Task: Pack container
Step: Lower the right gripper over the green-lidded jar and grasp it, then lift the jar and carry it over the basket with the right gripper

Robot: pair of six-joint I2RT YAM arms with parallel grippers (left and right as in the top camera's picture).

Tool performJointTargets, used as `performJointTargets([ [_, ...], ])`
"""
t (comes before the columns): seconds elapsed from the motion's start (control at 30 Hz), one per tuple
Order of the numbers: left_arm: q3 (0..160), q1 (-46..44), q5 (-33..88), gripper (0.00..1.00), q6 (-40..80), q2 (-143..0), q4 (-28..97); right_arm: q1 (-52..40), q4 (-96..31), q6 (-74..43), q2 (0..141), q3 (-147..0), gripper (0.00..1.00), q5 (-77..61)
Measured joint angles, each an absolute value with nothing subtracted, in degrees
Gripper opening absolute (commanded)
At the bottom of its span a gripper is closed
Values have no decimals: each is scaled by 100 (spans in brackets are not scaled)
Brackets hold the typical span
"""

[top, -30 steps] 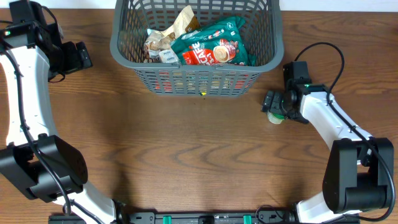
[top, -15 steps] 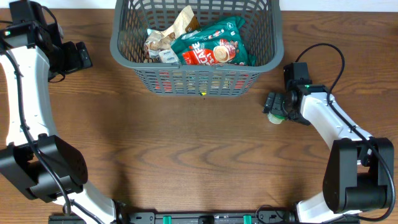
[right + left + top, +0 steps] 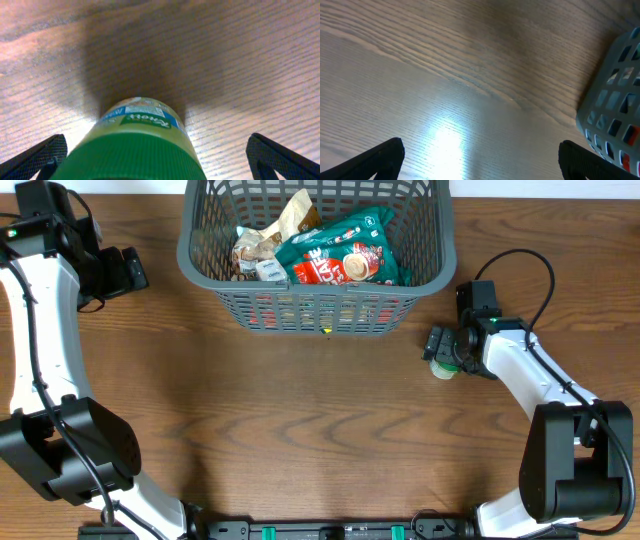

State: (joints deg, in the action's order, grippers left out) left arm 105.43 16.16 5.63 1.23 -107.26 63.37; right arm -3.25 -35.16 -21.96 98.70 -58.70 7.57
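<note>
Since everything else in sight already lies inside the container, the coming move turns on the green-capped bottle, which sits on the table outside it, just off the container's near right corner. The right gripper hangs directly over that bottle with its fingers spread wide and released, one on each side of the cap and neither touching it. In the wrist view the cap end faces the wrist and the body runs away from it, so the bottle's long axis appears to lie along the fingers' reach rather than across them. Whether it stands fully upright I cannot tell. A short advance and a squeeze should be enough. The left gripper, also spread and holding nothing, waits off the container's left side, on the far side of the container from the bottle, so the right arm is clearly the nearer one.
</note>
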Motion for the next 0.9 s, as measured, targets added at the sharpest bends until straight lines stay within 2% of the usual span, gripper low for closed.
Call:
performJointTargets([
  [0.4, 10543, 1616, 561, 99, 123, -10726, 6340, -325, -3465, -2193, 10195, -5907, 97, 735],
  [0.5, 10543, 1616, 561, 99, 123, -10726, 6340, -322, -3457, -2185, 10195, -5909, 86, 738],
  [0.63, 10543, 1616, 561, 99, 123, -10726, 6340, -316, -3426, -2196, 10200, -5929, 53, 701],
  [0.67, 10543, 1616, 563, 99, 123, -10726, 6340, -314, -3437, -2200, 10200, -5929, 49, 711],
  [0.77, 10543, 1616, 563, 99, 123, -10726, 6340, -314, -3352, -2233, 10232, -5968, 45, 731],
  [0.9, 10543, 1616, 561, 99, 123, -10726, 6337, -314, -3352, -2233, 10232, -5970, 27, 729],
])
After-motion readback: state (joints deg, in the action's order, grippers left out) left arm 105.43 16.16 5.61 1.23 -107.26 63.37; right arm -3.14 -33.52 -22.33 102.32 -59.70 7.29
